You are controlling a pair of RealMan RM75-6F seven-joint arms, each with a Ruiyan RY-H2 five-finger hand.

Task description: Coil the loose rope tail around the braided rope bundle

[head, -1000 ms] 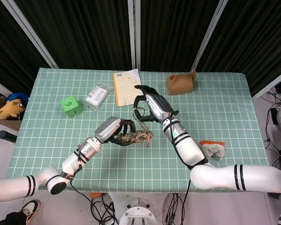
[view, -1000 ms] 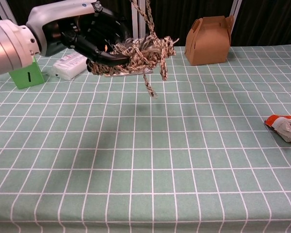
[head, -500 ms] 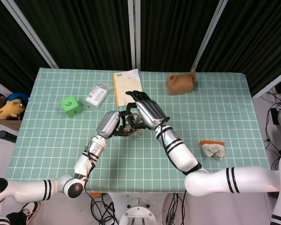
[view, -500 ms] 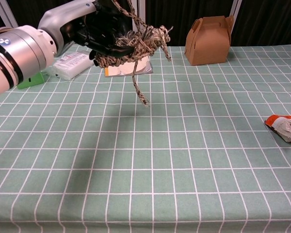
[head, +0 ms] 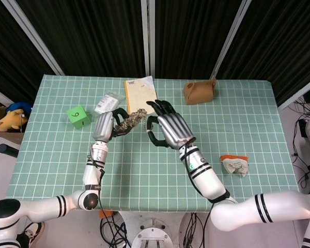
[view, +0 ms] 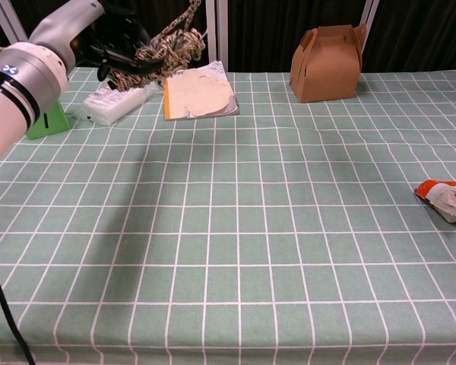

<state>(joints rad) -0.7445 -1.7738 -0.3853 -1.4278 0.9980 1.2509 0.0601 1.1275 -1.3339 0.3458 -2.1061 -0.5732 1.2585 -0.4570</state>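
Head view: my left hand (head: 104,125) grips the rope bundle (head: 130,121) aloft, right hand (head: 168,129) fingers pinch the rope's strand; I judge coiling nearly done

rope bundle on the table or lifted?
Lifted. The left hand holds the rope bundle up, above the table.

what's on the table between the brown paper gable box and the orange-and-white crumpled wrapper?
Nothing: only bare green checked tablecloth lies between the brown paper gable box and the orange-and-white crumpled wrapper. The chest view shows it plainly, and the head view agrees.
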